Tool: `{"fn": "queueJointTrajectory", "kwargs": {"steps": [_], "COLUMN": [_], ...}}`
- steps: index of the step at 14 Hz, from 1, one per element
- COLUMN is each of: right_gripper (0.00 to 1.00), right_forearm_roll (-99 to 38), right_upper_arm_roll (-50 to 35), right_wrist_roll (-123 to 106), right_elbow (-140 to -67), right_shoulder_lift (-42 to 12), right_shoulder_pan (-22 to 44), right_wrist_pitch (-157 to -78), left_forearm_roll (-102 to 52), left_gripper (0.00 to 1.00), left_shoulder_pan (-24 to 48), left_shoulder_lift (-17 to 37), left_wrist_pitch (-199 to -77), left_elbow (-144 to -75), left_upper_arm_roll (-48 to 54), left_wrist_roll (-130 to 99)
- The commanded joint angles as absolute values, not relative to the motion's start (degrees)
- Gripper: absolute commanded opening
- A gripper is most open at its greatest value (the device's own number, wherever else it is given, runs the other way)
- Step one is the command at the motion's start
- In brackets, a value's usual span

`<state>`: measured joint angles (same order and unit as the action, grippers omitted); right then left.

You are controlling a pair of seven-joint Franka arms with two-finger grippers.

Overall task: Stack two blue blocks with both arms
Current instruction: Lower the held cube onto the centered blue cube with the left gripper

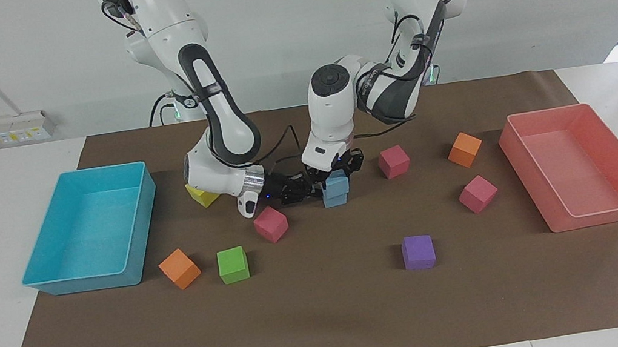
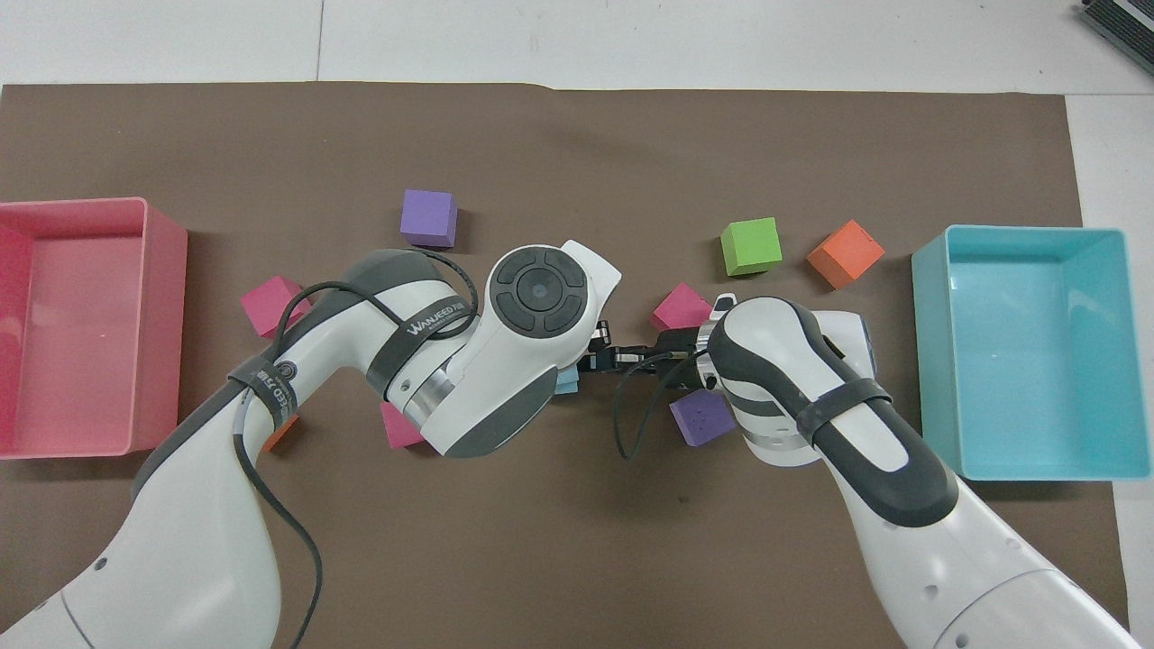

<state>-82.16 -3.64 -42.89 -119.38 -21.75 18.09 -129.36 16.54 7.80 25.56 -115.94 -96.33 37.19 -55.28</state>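
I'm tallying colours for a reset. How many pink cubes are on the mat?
3: one near the green cube, one beside the blue stack, one by the pink tray. The arms may hide more.

Inventory of the tabletop [image 1: 332, 329]:
- blue blocks [image 1: 336, 188]: two, stacked
- pink cubes [image 1: 270, 224]: three
- orange cubes [image 1: 179, 269]: two
- purple cubes [image 1: 418, 252]: two
- green cube [image 1: 233, 265]: one
- yellow cube [image 1: 201, 197]: one
- trays [image 1: 97, 272]: two
- arms [image 1: 211, 90]: two

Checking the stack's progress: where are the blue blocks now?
In the facing view the blue blocks stand stacked mid-mat, under the left pincer, between two pink cubes.
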Motion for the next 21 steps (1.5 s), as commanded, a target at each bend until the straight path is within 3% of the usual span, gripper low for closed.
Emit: {"fn": "queueJointTrajectory", "kwargs": {"steps": [1,19,21], "right_gripper": [0.00,0.00,0.00], "right_forearm_roll": [-84.6,-84.6,-84.6], "right_upper_arm_roll": [-3.9,-3.9,-3.9], "right_wrist_roll": [-45.1,-45.1,-45.1], "right_elbow": [-120.8,-120.9,-120.8], "right_shoulder_lift": [-20.5,-20.5,-20.5], "right_shoulder_pan": [17.8,17.8,17.8], "right_wrist_pitch": [-129.2,-129.3,-129.3], "left_forearm_roll": [17.8,17.6,17.6], "left_gripper": [0.00,0.00,0.13], "left_shoulder_pan": [8.1,7.9,7.9], "left_shoulder_lift": [24.8,24.6,24.6], "left_wrist_pitch": [-115.0,-117.2,-117.2], "left_elbow": [-96.9,-98.0,-98.0], "left_upper_arm_roll": [37.1,37.2,37.1], "left_wrist_roll": [-54.8,-53.9,-54.2]}}
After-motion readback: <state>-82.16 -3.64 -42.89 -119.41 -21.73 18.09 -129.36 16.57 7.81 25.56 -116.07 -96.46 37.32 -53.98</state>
